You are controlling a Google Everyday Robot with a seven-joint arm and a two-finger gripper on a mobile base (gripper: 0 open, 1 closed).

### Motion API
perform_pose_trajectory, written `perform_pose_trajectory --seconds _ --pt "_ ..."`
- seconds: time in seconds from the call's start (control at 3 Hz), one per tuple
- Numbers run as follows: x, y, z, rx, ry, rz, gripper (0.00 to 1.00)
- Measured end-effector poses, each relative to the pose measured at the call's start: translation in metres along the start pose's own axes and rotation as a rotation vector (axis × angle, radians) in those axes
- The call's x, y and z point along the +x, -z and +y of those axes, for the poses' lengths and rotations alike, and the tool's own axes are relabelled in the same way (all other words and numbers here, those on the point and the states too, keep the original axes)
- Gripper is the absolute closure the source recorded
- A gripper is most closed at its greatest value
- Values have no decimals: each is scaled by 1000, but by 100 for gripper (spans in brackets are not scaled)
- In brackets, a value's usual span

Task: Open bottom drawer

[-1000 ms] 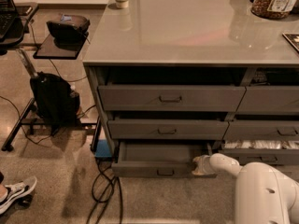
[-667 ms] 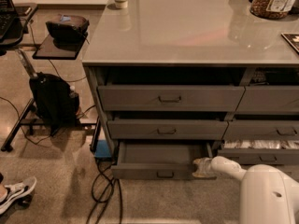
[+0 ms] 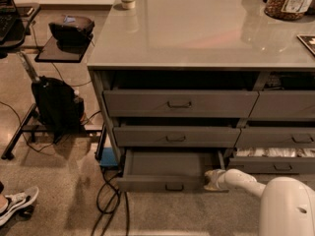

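Observation:
The bottom drawer (image 3: 167, 168) of the left column stands pulled out from the grey cabinet, its plain grey inside showing and its small loop handle (image 3: 173, 186) on the front. My gripper (image 3: 212, 179) sits at the drawer's right front corner, at the end of the white arm (image 3: 246, 181) that reaches in from the lower right. It rests against the drawer's right side.
Above are two closed drawers (image 3: 177, 103). The right column holds a drawer with white packets (image 3: 275, 152). Cables (image 3: 110, 195) and a blue box lie on the floor at the left. A black bag (image 3: 56, 104), a stand and someone's shoe (image 3: 17, 203) are further left.
The drawer has slid slightly further out and the arm has drawn back to the right with it.

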State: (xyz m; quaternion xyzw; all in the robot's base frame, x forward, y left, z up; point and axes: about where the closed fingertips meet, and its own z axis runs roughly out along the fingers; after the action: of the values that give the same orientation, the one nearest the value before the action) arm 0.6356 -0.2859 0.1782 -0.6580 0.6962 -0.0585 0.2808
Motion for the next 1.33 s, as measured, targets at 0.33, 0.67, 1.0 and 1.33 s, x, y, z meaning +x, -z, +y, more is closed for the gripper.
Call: perform_pose_trajectory --seconds 0.33,0.67,1.0,1.33 --pt "2 7 12 7 -3 -3 100" --pt "-2 22 -1 53 39 -8 100" --pt "-2 22 -1 53 39 -8 100" --pt "-8 28 12 43 40 -21 100"
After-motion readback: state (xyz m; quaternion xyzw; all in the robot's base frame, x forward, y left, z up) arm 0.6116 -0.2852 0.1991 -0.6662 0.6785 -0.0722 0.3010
